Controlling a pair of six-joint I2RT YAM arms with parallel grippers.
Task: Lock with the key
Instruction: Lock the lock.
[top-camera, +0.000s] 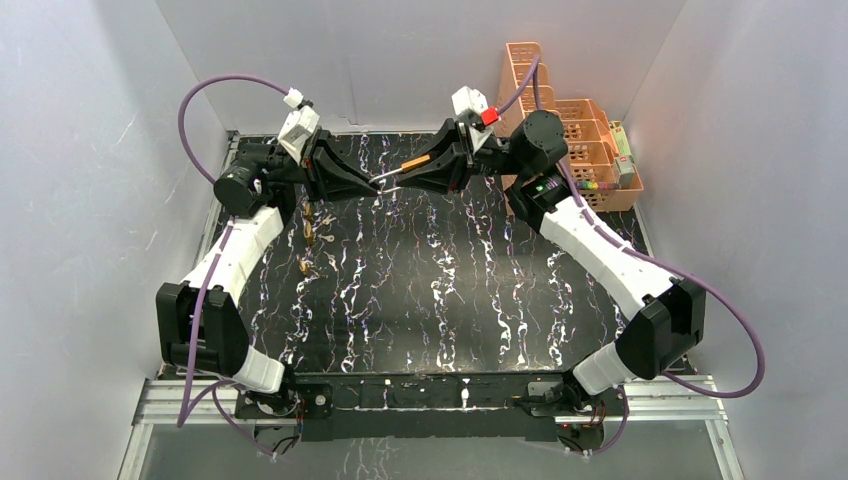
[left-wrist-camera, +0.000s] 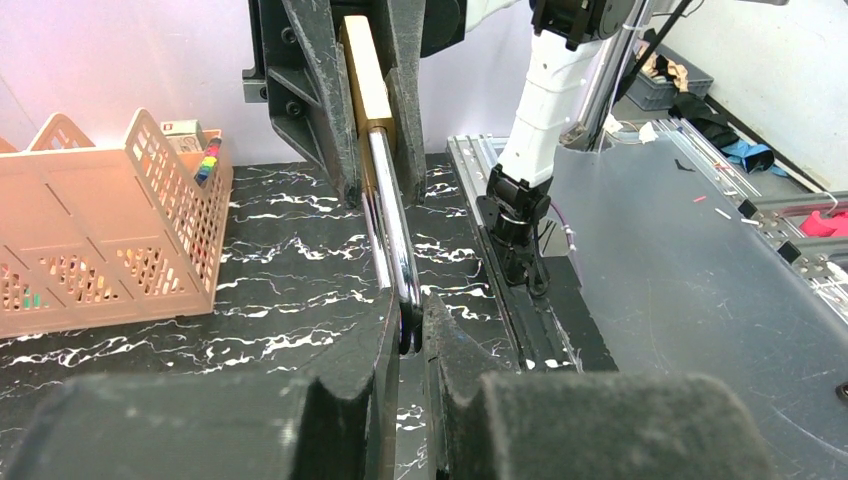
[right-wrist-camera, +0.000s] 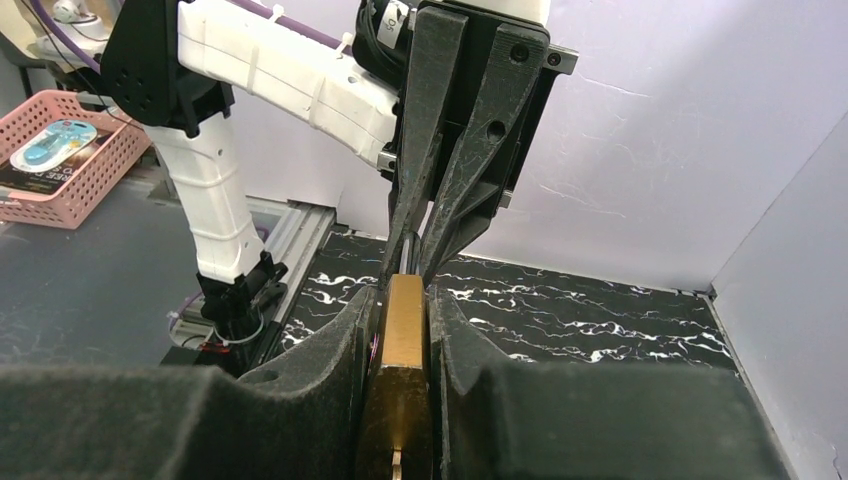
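Observation:
A brass padlock (top-camera: 415, 160) hangs in the air over the back of the table, held between both arms. My right gripper (top-camera: 408, 168) is shut on its brass body (right-wrist-camera: 405, 330), whose keyhole end (right-wrist-camera: 397, 458) faces the right wrist camera. My left gripper (top-camera: 375, 182) is shut on the chrome shackle (left-wrist-camera: 392, 220), pinched at the fingertips (left-wrist-camera: 437, 318); the left gripper's (left-wrist-camera: 407, 318) jaws stand almost together. Small metal keys (top-camera: 309, 229) lie on the black marbled mat below the left gripper, with another small brass piece (top-camera: 304, 267) nearer to me. No key is in either gripper.
Orange plastic baskets (top-camera: 585, 140) stand at the back right corner, also seen in the left wrist view as a mesh basket (left-wrist-camera: 100, 230). White walls enclose the table on three sides. The black marbled mat (top-camera: 430, 290) covers the table.

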